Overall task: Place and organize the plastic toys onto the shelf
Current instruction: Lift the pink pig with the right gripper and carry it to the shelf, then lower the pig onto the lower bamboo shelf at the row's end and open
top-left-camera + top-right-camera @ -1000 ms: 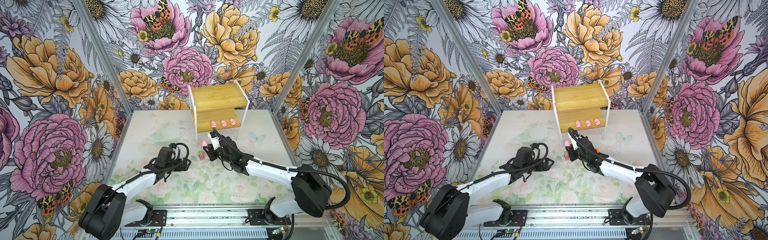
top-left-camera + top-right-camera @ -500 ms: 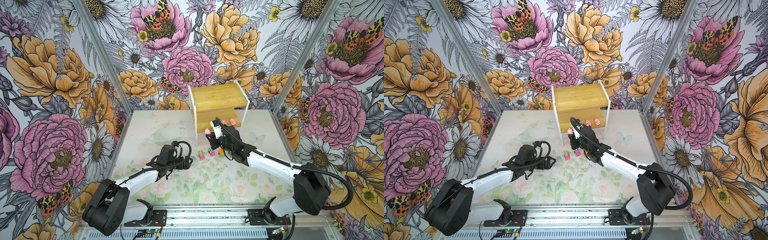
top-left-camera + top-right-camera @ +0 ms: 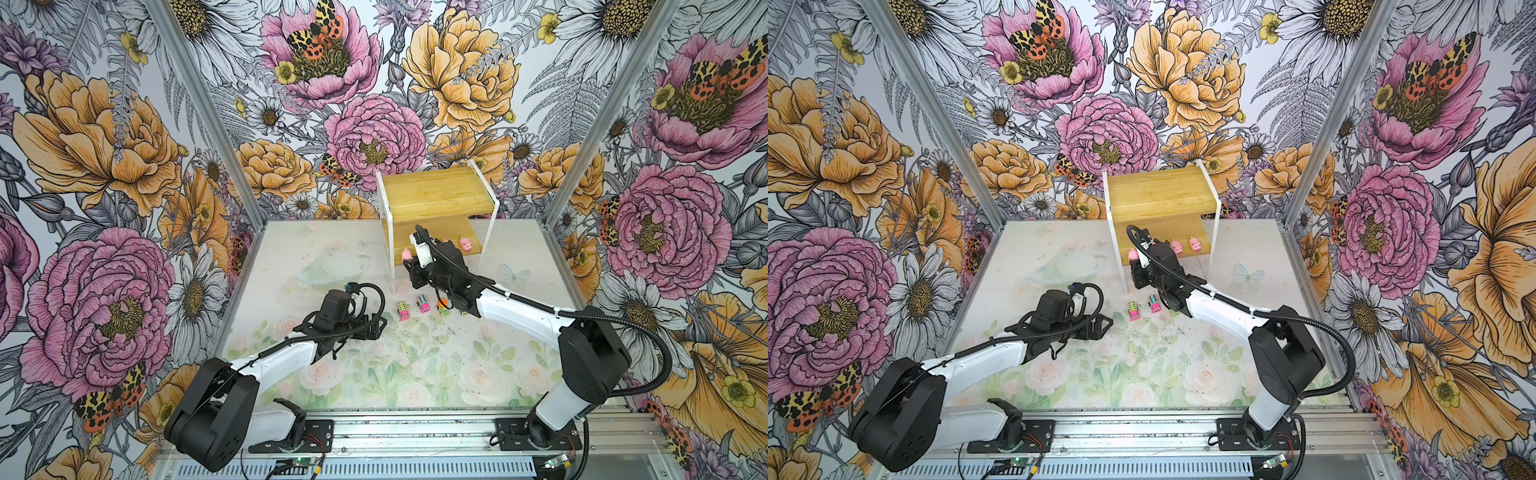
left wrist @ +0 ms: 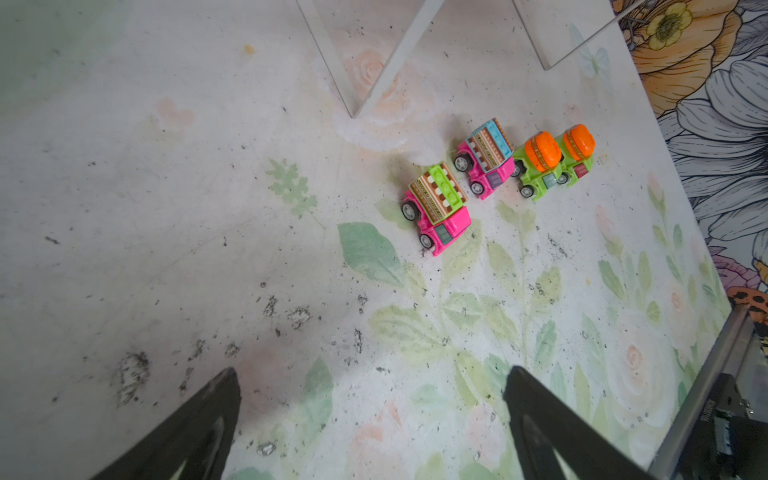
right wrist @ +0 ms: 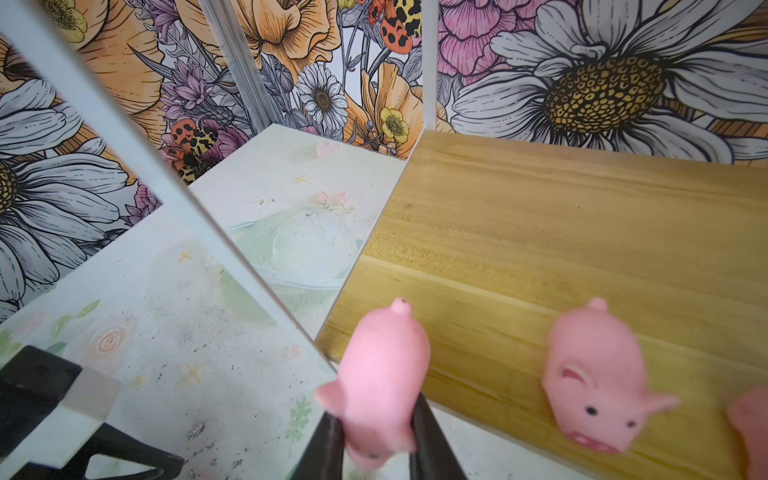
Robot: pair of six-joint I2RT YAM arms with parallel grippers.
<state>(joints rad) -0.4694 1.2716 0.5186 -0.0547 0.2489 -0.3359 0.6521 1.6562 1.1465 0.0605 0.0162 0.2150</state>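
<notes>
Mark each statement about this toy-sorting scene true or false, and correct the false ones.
1. The right tool is shut on a small pink plastic pig. True.
2. The four tiny plastic trucks stand on the two-tier bamboo shelf. False: they sit on the floral table in front of it.
3. The left tool grips one truck. False: it is open and holds nothing.
4. Other pink pigs stand on the shelf's lower board. True.

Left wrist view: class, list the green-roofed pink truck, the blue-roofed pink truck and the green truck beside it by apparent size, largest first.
1. Green-roofed pink truck, perhaps only because it is nearest the camera.
2. Blue-roofed pink truck and green truck beside it: look alike, unranked.
</notes>
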